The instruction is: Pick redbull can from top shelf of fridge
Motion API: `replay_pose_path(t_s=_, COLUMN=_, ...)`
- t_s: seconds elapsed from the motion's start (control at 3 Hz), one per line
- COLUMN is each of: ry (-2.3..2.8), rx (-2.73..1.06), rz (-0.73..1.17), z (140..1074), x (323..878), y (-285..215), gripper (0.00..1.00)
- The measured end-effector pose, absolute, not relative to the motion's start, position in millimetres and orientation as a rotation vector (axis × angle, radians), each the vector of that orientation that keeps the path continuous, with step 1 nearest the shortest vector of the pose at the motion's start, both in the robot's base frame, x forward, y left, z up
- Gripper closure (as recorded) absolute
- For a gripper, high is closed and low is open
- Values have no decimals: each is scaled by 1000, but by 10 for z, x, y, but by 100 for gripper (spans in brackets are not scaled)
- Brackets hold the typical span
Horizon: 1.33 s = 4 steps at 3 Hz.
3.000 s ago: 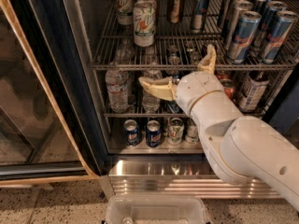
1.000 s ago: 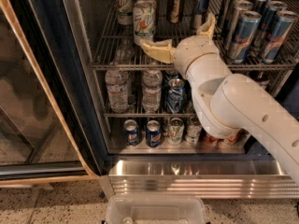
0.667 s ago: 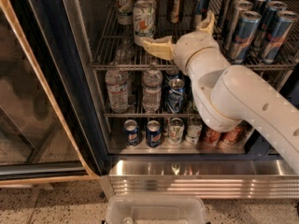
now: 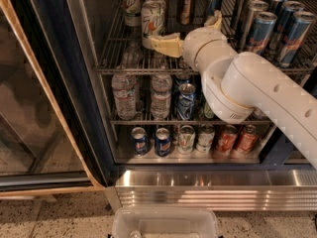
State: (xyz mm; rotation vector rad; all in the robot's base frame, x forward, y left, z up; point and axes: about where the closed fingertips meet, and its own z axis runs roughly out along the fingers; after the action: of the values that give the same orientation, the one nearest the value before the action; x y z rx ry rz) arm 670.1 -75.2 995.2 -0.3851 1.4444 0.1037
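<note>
The fridge [image 4: 54, 78] stands open in front of me. Its top shelf [image 4: 124, 70] holds several blue-and-silver redbull cans [image 4: 260, 31] in rows at the right. My gripper [image 4: 184, 29] is at the top shelf's front, left of those cans. It is open and empty, with one cream finger [image 4: 163, 43] reaching left in front of a white-and-green can [image 4: 151, 15] and the other finger [image 4: 215, 19] pointing up toward the redbull rows. The white arm [image 4: 257, 93] covers part of the shelf's middle.
A dark bronze can [image 4: 185, 3] and another white-and-green can [image 4: 132, 4] stand at the back of the top shelf. Water bottles [image 4: 124, 95] and cans fill the middle shelf, small cans [image 4: 162, 142] the lower one. The glass door [image 4: 29, 108] is at the left. A clear bin [image 4: 166, 224] sits below the steel base panel [image 4: 208, 187].
The gripper has risen from the middle shelf to the top shelf and reached further in toward the cans. It stays open.
</note>
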Motion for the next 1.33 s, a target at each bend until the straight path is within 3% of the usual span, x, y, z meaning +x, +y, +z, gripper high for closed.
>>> replay_pose_path(t_s=1.0, ry=1439, rx=-341, rz=65, z=10051, x=6975, y=-874, gripper=0)
replay_pose_path(t_s=1.33, ry=1449, rx=-310, rz=58, z=10056, x=7066, y=-960, gripper=10)
